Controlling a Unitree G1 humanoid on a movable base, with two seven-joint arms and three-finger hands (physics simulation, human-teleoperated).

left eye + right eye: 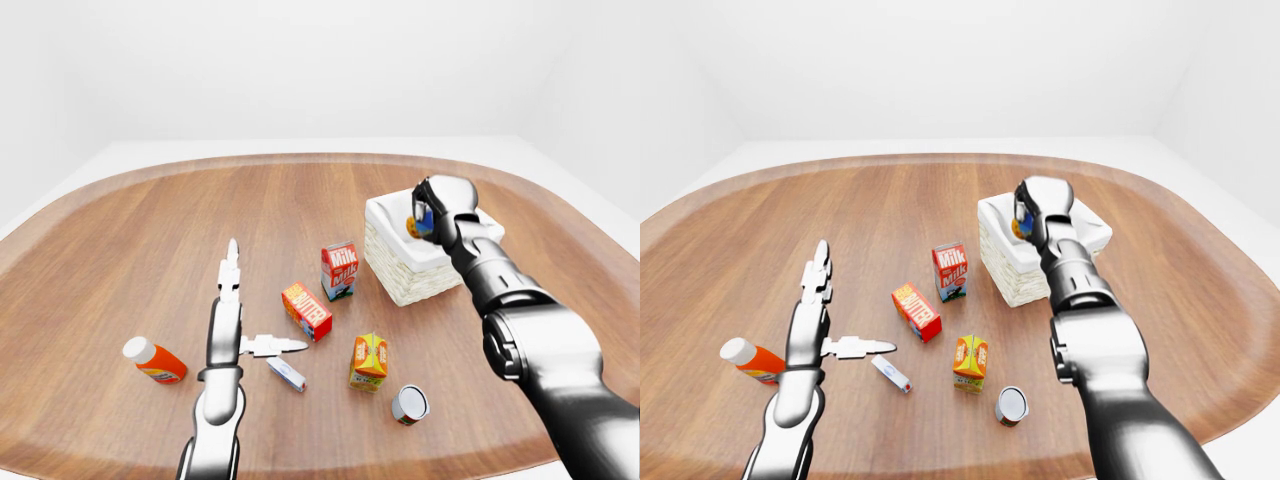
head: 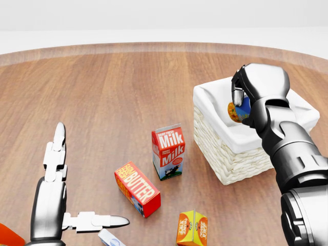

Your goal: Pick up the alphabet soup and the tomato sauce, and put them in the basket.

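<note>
Chrome right hand (image 2: pixel 245 97) reaches over the basket (image 2: pixel 225 154), fingers curled round the alphabet soup (image 2: pixel 238 110); left hand (image 2: pixel 56 205) hovers flat, fingers splayed, empty.

Blue-orange can (image 2: pixel 239 110) tilted inside white wicker basket (image 2: pixel 230 159); silver can (image 1: pixel 409 404) lies apart

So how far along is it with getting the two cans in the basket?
Nothing shows dropped in yet. The right hand holds one can down inside the basket, not released. A second can lies on the table, and the open left hand is empty.
</note>
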